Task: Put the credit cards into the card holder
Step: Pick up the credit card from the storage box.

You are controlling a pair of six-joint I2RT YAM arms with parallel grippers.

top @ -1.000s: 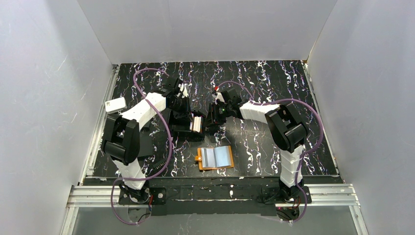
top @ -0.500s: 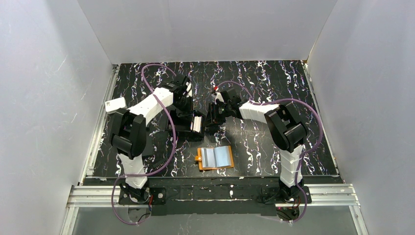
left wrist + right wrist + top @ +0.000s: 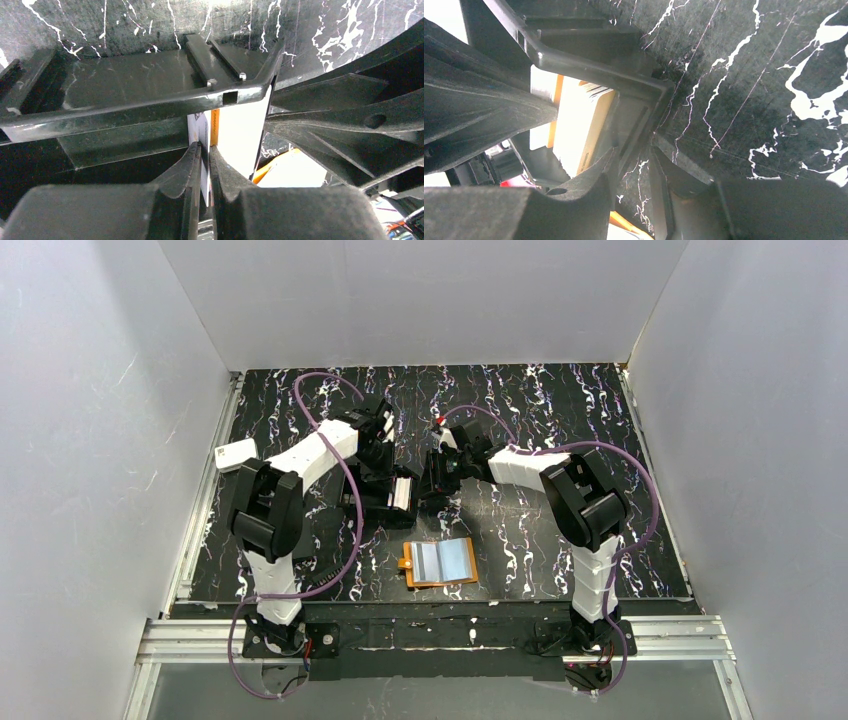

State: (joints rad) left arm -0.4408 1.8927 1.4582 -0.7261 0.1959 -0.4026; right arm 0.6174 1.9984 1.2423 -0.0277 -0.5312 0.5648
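Note:
The credit cards (image 3: 402,490) stand on edge as a pale stack at the right end of a black open tray (image 3: 365,508). My left gripper (image 3: 385,472) reaches down into that tray. In the left wrist view the left gripper (image 3: 205,147) is shut on one thin white card (image 3: 200,131), beside the other cards (image 3: 242,135). The orange-tan card holder (image 3: 442,562) lies open and flat nearer the arm bases, its pale pockets facing up. My right gripper (image 3: 437,478) sits just outside the tray's right wall. In its own view the right gripper (image 3: 634,155) is open, one finger (image 3: 606,167) against the tray wall (image 3: 589,65).
A white rounded box (image 3: 235,454) lies at the table's left edge behind the left arm. Purple cables loop over both arms. White walls enclose the table on three sides.
The left arm's forearm has swung further from the base and to the right, while its gripper stays over the tray, shut on the card. The right arm has not moved.

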